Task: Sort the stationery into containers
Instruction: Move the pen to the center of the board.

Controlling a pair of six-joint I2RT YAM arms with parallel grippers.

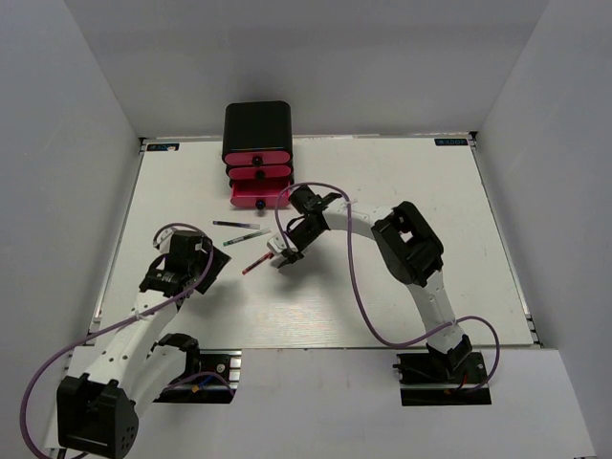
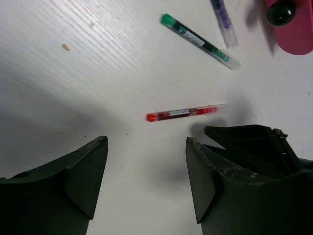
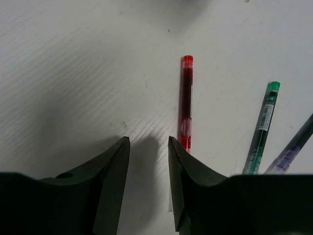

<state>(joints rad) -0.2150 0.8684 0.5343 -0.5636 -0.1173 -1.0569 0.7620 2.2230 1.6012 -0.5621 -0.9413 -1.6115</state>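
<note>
Three pens lie in front of the black box with three pink drawers (image 1: 256, 158): a red pen (image 1: 256, 263), a green pen (image 1: 247, 237) and a dark pen (image 1: 232, 224). My right gripper (image 1: 285, 256) is open and empty, low over the table at the red pen's right end. In the right wrist view the red pen (image 3: 186, 100) lies just outside the right finger (image 3: 183, 166), not between the jaws (image 3: 148, 139). My left gripper (image 1: 208, 263) is open and empty, left of the red pen (image 2: 181, 113); its jaws (image 2: 146, 142) hold nothing. No markers or eraser are in view.
The green pen (image 2: 200, 41) and the dark pen (image 2: 224, 22) lie beyond the red one, near the lowest pink drawer (image 2: 296, 39) and its black knob (image 2: 281, 12). The right gripper's black body (image 2: 254, 144) is close to my left gripper. White walls enclose the table.
</note>
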